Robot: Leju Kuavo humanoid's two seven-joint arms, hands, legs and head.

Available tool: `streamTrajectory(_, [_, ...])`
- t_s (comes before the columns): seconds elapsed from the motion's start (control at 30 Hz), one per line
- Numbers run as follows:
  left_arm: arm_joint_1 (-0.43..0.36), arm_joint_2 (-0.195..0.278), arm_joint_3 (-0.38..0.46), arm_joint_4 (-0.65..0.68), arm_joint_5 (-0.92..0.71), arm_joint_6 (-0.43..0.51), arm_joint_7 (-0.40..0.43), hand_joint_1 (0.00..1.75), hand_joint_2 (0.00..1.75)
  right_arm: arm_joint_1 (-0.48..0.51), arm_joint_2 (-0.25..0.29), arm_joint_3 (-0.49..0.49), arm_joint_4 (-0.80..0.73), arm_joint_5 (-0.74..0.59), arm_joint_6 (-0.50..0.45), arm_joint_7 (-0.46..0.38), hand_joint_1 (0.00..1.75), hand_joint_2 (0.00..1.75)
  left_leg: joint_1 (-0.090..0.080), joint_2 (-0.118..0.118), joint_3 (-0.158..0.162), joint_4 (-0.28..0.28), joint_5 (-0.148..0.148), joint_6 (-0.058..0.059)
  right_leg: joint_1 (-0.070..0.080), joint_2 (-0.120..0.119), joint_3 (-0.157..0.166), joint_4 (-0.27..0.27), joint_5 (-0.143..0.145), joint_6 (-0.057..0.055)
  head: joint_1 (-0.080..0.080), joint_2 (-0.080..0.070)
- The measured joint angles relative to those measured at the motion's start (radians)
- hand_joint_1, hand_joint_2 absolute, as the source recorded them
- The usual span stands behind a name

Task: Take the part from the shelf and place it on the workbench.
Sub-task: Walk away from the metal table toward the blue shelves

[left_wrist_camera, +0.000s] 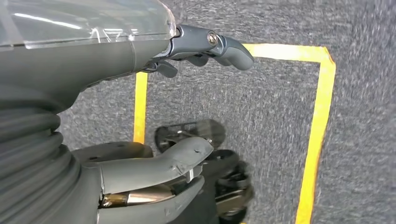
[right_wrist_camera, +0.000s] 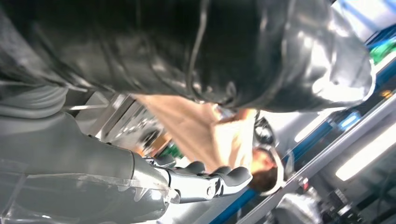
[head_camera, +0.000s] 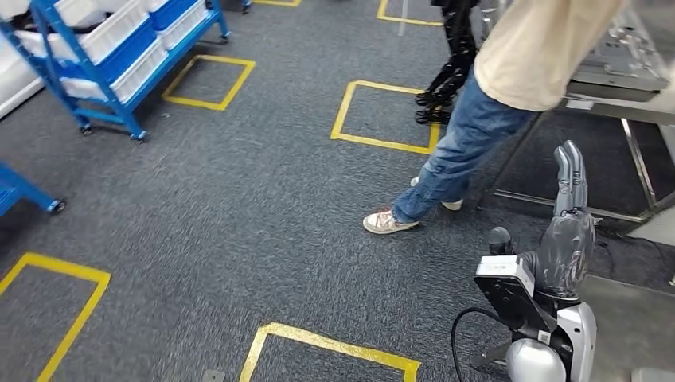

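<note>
My right hand (head_camera: 570,208) stands low on the right of the head view, its fingers (head_camera: 571,171) straight and pointing away from me, holding nothing. The right wrist view shows the same hand (right_wrist_camera: 201,179), blurred, in front of a person in a beige top. My left hand (left_wrist_camera: 187,98) hangs over the grey carpet with thumb (left_wrist_camera: 159,165) and fingers (left_wrist_camera: 219,44) apart and nothing between them. The blue wheeled shelf (head_camera: 111,87) with white and blue bins is far off at the upper left. The metal workbench (head_camera: 613,99), with grey metal pieces on it, is at the upper right.
A person (head_camera: 509,79) in jeans and pale sneakers stands between me and the workbench. Yellow tape squares (head_camera: 386,115) mark the carpet. Another blue cart's wheel (head_camera: 54,205) shows at the left edge. A grey flat surface (head_camera: 637,318) lies beside my right arm.
</note>
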Motion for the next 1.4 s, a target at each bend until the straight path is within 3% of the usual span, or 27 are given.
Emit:
streamTrajectory(0.03, [0.001,0.0,0.0,0.0,0.0,-0.001,-0.002,0.0,1.75,0.001,0.0,0.0,0.0,-0.001,0.0,0.0,0.0,0.0,0.002,0.004,-0.011,0.025,-0.002,-0.003,0.001,-0.015,0.001,0.0,-0.002,0.0,0.0,0.0])
streamTrajectory(0.07, [0.002,0.0,0.0,0.0,0.0,-0.004,-0.004,0.0,1.75,0.001,0.0,0.0,0.0,-0.002,0.0,0.0,0.0,0.0,0.003,0.008,-0.004,0.013,0.014,-0.004,0.001,-0.028,0.002,0.001,-0.004,0.001,0.0,0.0])
streamTrajectory(0.1, [0.003,0.0,0.0,0.0,0.0,-0.008,-0.006,0.0,1.75,0.001,0.0,0.0,0.0,-0.005,0.0,-0.001,0.0,0.0,0.003,0.014,0.022,-0.033,0.043,-0.004,0.001,-0.039,0.004,0.001,-0.006,0.002,0.0,0.0])
streamTrajectory(0.17, [0.003,0.002,0.0,0.0,0.001,-0.015,-0.011,0.0,1.75,0.001,0.0,0.0,0.0,-0.01,0.0,-0.002,0.0,0.0,-0.003,0.051,0.094,-0.166,0.096,0.003,0.005,-0.06,0.01,0.003,-0.012,0.009,0.0,0.0])
streamTrajectory(0.23, [0.0,0.002,0.0,0.0,0.001,-0.018,-0.014,0.0,1.75,0.001,0.0,0.0,0.0,-0.014,-0.001,-0.004,0.0,0.0,-0.012,0.079,0.13,-0.236,0.111,0.015,0.01,-0.08,0.014,0.004,-0.017,0.018,0.001,0.0])
streamTrajectory(0.3, [0.001,0.002,0.0,0.0,0.001,-0.019,-0.015,0.0,1.75,0.001,0.0,0.0,0.0,-0.018,-0.002,-0.006,0.0,0.0,-0.014,0.063,0.129,-0.243,0.111,0.027,0.012,-0.099,0.018,0.003,-0.02,0.027,0.001,0.0])
streamTrajectory(0.33, [0.003,0.002,0.0,0.0,0.0,-0.019,-0.015,0.0,1.75,0.001,0.0,-0.001,0.0,-0.019,-0.002,-0.006,0.0,0.0,-0.013,0.053,0.131,-0.247,0.113,0.032,0.01,-0.092,0.021,0.005,-0.025,0.033,0.001,0.0])
streamTrajectory(0.4, [0.005,0.002,0.0,0.0,0.0,-0.018,-0.014,0.0,1.75,0.0,0.0,-0.004,0.0,-0.023,-0.002,-0.008,0.0,0.0,-0.007,0.033,0.135,-0.257,0.118,0.044,0.005,-0.045,0.003,0.054,-0.063,0.043,0.001,0.0])
streamTrajectory(0.47, [0.002,0.002,0.0,0.0,-0.001,-0.017,-0.014,0.0,1.75,0.003,0.0,-0.01,0.0,-0.026,-0.003,-0.009,0.0,0.0,-0.006,0.013,0.135,-0.258,0.121,0.052,0.001,0.003,-0.053,0.17,-0.124,0.047,0.001,0.0])
streamTrajectory(0.5, [0.0,0.002,0.0,0.0,-0.002,-0.017,-0.013,0.0,1.75,0.005,0.0,-0.012,0.0,-0.028,-0.003,-0.009,0.0,0.0,-0.006,0.001,0.134,-0.257,0.121,0.053,0.001,0.01,-0.084,0.229,-0.145,0.048,0.001,0.0])
streamTrajectory(0.53, [0.0,0.003,0.0,0.0,-0.002,-0.016,-0.013,0.0,1.75,0.006,0.0,-0.014,0.001,-0.03,-0.003,-0.009,0.0,0.0,-0.006,-0.011,0.134,-0.256,0.121,0.054,0.001,0.013,-0.104,0.263,-0.149,0.049,0.001,0.0])
streamTrajectory(0.57, [0.001,0.003,0.0,0.0,-0.002,-0.016,-0.013,0.0,1.75,0.006,0.0,-0.015,0.001,-0.031,-0.003,-0.009,0.0,0.0,-0.006,-0.025,0.134,-0.254,0.12,0.053,0.0,0.015,-0.108,0.262,-0.131,0.049,0.001,0.0])
streamTrajectory(0.6, [0.001,0.003,0.0,0.0,-0.003,-0.016,-0.012,0.0,1.75,0.006,0.0,-0.015,0.001,-0.032,-0.003,-0.009,0.0,0.0,-0.006,-0.039,0.135,-0.251,0.119,0.052,-0.001,0.019,-0.096,0.226,-0.097,0.049,0.001,0.0])
streamTrajectory(0.67, [0.001,0.003,0.0,0.0,-0.004,-0.015,-0.012,0.0,1.75,0.005,0.0,-0.016,0.001,-0.032,-0.003,-0.01,0.0,0.0,-0.006,-0.065,0.133,-0.243,0.116,0.047,-0.006,0.058,-0.047,0.106,-0.028,0.044,0.001,0.0])
streamTrajectory(0.73, [-0.001,0.002,0.0,0.0,-0.005,-0.012,-0.012,0.0,1.75,0.005,0.0,-0.016,0.0,-0.032,-0.002,-0.01,0.0,0.0,-0.005,-0.087,0.124,-0.235,0.115,0.038,-0.008,0.099,-0.019,0.034,-0.007,0.04,0.001,0.0])
streamTrajectory(0.77, [-0.002,0.002,0.0,0.0,-0.005,-0.011,-0.012,0.0,1.75,0.005,0.0,-0.016,-0.001,-0.032,-0.002,-0.011,0.0,0.0,-0.003,-0.097,0.119,-0.234,0.117,0.032,-0.006,0.106,-0.017,0.028,-0.011,0.037,0.001,0.0])
streamTrajectory(0.83, [0.0,0.003,0.0,0.0,-0.006,-0.009,-0.012,0.0,1.75,0.004,0.0,-0.016,-0.002,-0.033,-0.002,-0.011,0.0,0.0,0.001,-0.113,0.113,-0.235,0.119,0.019,-0.006,0.084,-0.013,0.02,-0.007,0.028,0.001,0.0])
streamTrajectory(0.87, [0.001,0.004,0.0,-0.001,-0.006,-0.009,-0.012,0.0,1.75,0.003,0.001,-0.017,-0.002,-0.033,-0.002,-0.011,0.0,0.0,0.0,-0.102,0.108,-0.225,0.112,0.013,-0.008,0.071,-0.008,0.014,-0.005,0.021,0.0,0.0])
streamTrajectory(0.9, [0.001,0.004,0.0,-0.001,-0.007,-0.008,-0.011,0.0,1.75,0.003,0.001,-0.017,-0.002,-0.034,-0.002,-0.011,0.0,0.0,-0.002,-0.081,0.095,-0.197,0.095,0.009,-0.01,0.057,-0.004,0.008,-0.003,0.015,-0.002,0.0])
streamTrajectory(0.97, [-0.002,0.005,-0.001,-0.001,-0.008,-0.008,-0.011,0.0,1.75,0.004,0.002,-0.017,-0.003,-0.036,0.0,-0.011,0.0,0.0,-0.002,-0.024,0.042,-0.087,0.037,0.001,-0.008,0.027,0.0,0.003,-0.003,0.007,-0.005,0.0])
streamTrajectory(1.03, [-0.003,0.005,-0.001,-0.001,-0.008,-0.008,-0.011,0.0,1.75,0.005,0.002,-0.017,-0.003,-0.036,0.001,-0.011,0.0,0.0,0.002,-0.001,-0.011,0.019,-0.002,-0.005,-0.005,-0.004,0.001,0.004,-0.006,0.004,-0.005,0.0])
streamTrajectory(1.07, [-0.002,0.005,-0.001,-0.001,-0.008,-0.008,-0.011,0.0,1.75,0.005,0.002,-0.017,-0.003,-0.036,0.002,-0.011,0.0,0.0,0.002,0.004,-0.015,0.029,0.004,-0.006,-0.004,-0.018,0.001,0.004,-0.007,0.004,-0.005,0.0])
streamTrajectory(1.13, [0.0,0.005,-0.001,-0.001,-0.009,-0.008,-0.011,0.0,1.75,0.005,0.002,-0.018,-0.003,-0.036,0.004,-0.011,0.0,0.0,0.003,0.02,0.032,-0.057,0.058,-0.004,-0.004,-0.042,0.005,0.006,-0.011,0.007,-0.005,0.0])
streamTrajectory(1.2, [-0.002,0.005,-0.001,-0.001,-0.009,-0.008,-0.011,0.0,1.75,0.005,0.002,-0.018,-0.003,-0.036,0.003,-0.011,0.0,0.0,-0.004,0.059,0.101,-0.185,0.103,0.005,0.0,-0.063,0.01,0.009,-0.018,0.015,-0.004,0.0])
streamTrajectory(1.27, [-0.004,0.005,-0.002,-0.002,-0.01,-0.008,-0.011,0.0,1.75,0.004,0.002,-0.019,-0.003,-0.036,0.002,-0.011,0.0,0.0,-0.012,0.078,0.126,-0.237,0.11,0.016,0.006,-0.082,0.014,0.01,-0.023,0.024,-0.004,0.0])
streamTrajectory(1.33, [-0.002,0.005,-0.002,-0.002,-0.01,-0.008,-0.011,0.0,1.75,0.003,0.002,-0.019,-0.003,-0.036,0.001,-0.011,0.0,0.0,-0.012,0.058,0.126,-0.242,0.113,0.027,0.006,-0.098,0.017,0.008,-0.027,0.033,-0.004,0.0])
streamTrajectory(1.4, [0.0,0.005,-0.002,-0.002,-0.01,-0.008,-0.011,0.0,1.75,0.002,0.002,-0.019,-0.003,-0.036,0.001,-0.011,0.0,0.0,-0.007,0.037,0.129,-0.252,0.119,0.039,0.003,-0.071,0.009,0.037,-0.052,0.041,-0.003,0.0])
